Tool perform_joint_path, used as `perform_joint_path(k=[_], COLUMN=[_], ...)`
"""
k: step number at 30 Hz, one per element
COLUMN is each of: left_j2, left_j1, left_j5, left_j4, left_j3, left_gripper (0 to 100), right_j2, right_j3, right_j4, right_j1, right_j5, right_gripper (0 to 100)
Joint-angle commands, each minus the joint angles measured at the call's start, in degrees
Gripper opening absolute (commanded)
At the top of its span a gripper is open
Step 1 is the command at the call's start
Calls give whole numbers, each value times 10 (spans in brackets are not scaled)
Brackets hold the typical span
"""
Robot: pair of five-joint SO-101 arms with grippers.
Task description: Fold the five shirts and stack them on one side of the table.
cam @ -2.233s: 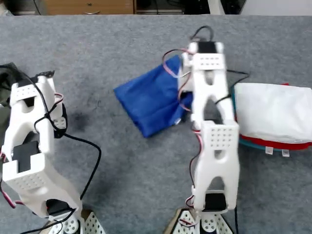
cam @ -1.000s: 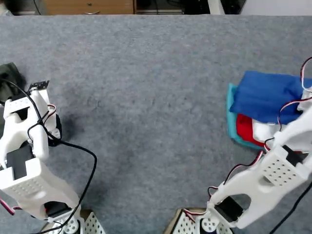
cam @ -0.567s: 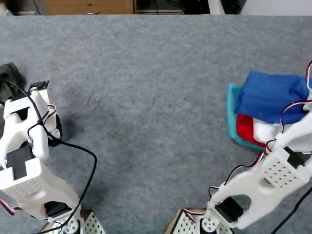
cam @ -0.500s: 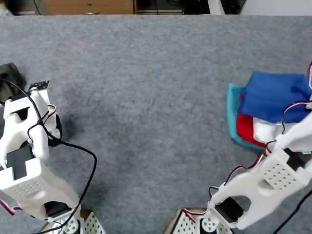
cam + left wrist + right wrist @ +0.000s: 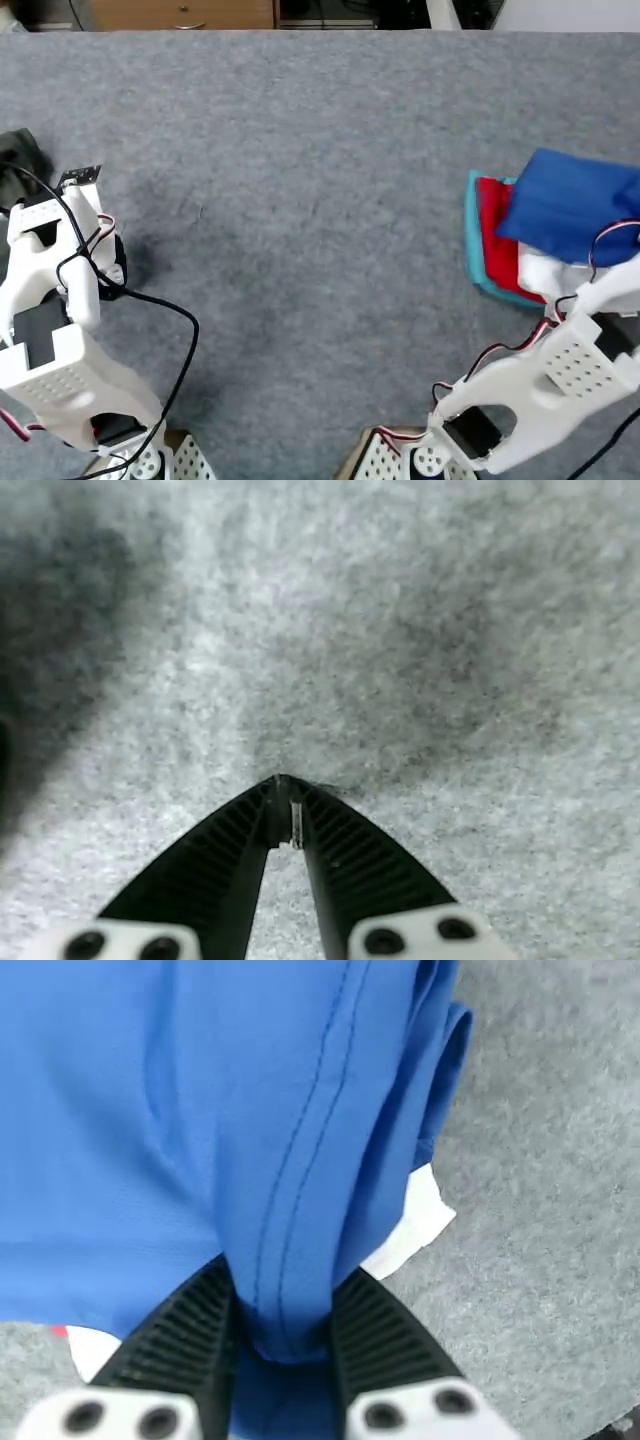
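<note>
Right jaws clamp the blue shirt (image 5: pixel 575 205) atop the stack (image 5: pixel 487 245) at right; left jaws are together. One dark shirt (image 5: pixel 18 158), far left, probably is still unfolded.

No readable text, number, label or sign is showing anywhere. The blue shirt (image 5: pixel 200 1110) is displaying only plain fabric and stitching, and the grey table (image 5: pixel 320 150) and the arms' white housings (image 5: pixel 60 370) are bearing no legible print.

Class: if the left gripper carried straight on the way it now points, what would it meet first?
Likely the grey felt tabletop; nothing lies ahead of the left gripper, though the gap is unclear.
</note>
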Motion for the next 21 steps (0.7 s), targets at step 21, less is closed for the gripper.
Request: perform_joint_path(k=[21], left_j2=[-6], left_j1=[-4], left_j5=[-4], left_j4=[-10], left_j3=[2], left_gripper=[19], right_j2=[-59], right_j3=[-4], right_j4=[8], right_j1=[17], right_j5=[59], right_gripper=[338])
